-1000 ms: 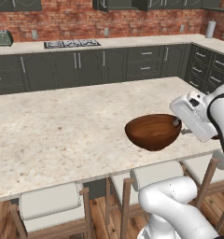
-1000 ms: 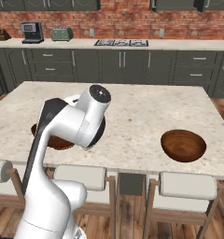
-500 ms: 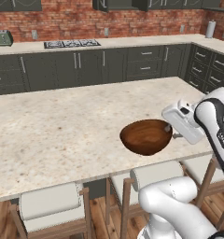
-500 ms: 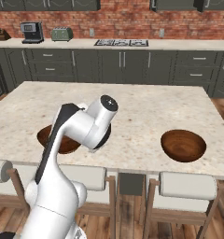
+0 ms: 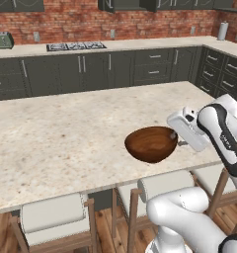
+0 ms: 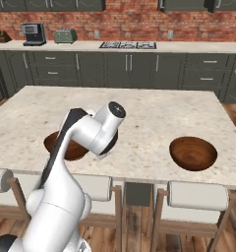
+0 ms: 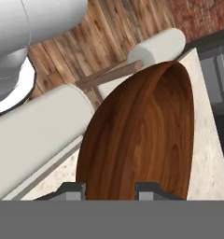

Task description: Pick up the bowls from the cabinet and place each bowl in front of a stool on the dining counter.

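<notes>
Two bowls, matching, dark reddish-brown wood with visible grain. Both hollows hold nothing.

Held bowl: at the near edge of the dining counter, behind the middle stool. It sits upright at the gripper, which reaches it from the robot's right side, level with the rim. Whether its base rests on the slab or hangs just above it cannot be told from the base views. From the hand camera the two finger tips stand close together, one on each side of the bowl's wall, pinching the rim, with the inner surface running away from them.

Second bowl: set upright on the counter near its front edge, well apart from the gripper, directly behind a cushioned stool.

Stools: three pale-cushioned seats with wooden legs count along the front of the counter in the right base view.
</notes>
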Robot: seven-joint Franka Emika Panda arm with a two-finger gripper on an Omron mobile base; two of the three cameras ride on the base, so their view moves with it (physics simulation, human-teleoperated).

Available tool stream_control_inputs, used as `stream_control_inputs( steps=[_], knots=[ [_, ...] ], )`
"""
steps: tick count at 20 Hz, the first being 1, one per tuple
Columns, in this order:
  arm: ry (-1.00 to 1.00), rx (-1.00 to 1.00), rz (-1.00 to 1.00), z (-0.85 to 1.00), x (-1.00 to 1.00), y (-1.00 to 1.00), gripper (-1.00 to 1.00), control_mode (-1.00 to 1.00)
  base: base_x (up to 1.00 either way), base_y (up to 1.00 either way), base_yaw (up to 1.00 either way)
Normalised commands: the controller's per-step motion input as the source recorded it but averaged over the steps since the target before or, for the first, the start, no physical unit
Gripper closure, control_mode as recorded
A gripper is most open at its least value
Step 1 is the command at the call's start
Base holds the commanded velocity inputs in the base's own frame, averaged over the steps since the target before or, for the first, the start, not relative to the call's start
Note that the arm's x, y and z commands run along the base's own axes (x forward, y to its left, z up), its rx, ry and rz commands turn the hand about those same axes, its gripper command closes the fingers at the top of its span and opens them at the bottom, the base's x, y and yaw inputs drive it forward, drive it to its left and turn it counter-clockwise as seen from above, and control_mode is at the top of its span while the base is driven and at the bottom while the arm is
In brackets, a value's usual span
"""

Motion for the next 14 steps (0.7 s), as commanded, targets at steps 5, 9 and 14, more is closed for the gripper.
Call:
stream_control_inputs(
  steps=[5, 9, 14],
  knots=[
    [0.0, 0.0, 0.0, -0.26, 0.15, 0.0, 1.0, -1.0, 0.0, 0.0, 0.0],
    [-0.05, 0.0, 0.0, -0.35, 0.21, 0.0, 1.0, -1.0, 0.0, 0.0, 0.0],
    [-0.07, 0.0, 0.0, -0.34, 0.19, -0.01, 1.0, -1.0, 0.0, 0.0, 0.0]
  ],
)
